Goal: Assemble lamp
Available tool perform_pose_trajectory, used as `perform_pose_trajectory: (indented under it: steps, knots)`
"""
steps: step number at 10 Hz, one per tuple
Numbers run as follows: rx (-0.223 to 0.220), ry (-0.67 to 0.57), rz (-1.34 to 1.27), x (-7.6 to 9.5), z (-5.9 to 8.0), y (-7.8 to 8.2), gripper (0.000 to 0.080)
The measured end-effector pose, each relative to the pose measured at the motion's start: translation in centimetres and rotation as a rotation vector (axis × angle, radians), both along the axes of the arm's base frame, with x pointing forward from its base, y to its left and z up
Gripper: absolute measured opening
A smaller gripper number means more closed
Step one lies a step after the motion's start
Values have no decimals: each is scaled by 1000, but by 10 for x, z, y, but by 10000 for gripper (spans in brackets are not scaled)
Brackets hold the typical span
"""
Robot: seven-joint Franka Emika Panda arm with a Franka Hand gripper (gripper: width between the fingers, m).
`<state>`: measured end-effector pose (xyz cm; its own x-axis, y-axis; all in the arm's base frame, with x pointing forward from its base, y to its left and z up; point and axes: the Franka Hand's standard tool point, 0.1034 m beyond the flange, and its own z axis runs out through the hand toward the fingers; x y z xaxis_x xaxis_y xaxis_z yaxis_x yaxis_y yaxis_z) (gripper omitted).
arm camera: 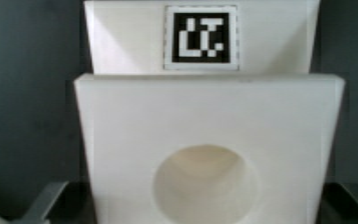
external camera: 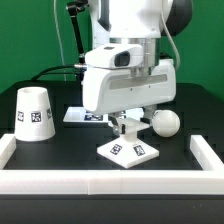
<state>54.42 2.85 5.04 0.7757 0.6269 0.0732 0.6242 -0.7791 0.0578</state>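
The gripper (external camera: pixel 125 128) hangs low right over the base (external camera: pixel 131 152), a finger (arm camera: pixel 37 205) just outside its edge; it pinches the base between its fingers. The bulb (external camera: pixel 165 123) lies near the gripper, and the shade (external camera: pixel 34 113) stands well apart on its other side.

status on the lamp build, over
hand low at base, gripping it. bulb and shade sit apart from base, not fitted. no obstruction seen.

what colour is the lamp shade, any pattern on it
The shade is white with black-and-white square tags on its side, clearest in the exterior view.
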Motion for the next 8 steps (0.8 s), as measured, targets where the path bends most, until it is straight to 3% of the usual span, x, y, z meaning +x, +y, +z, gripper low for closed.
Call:
perform_pose_trajectory:
  steps: [3,8]
  knots:
    - [13,-44,-31,31,-1,18,537]
    - [36,-55,-156,35,0,21,537]
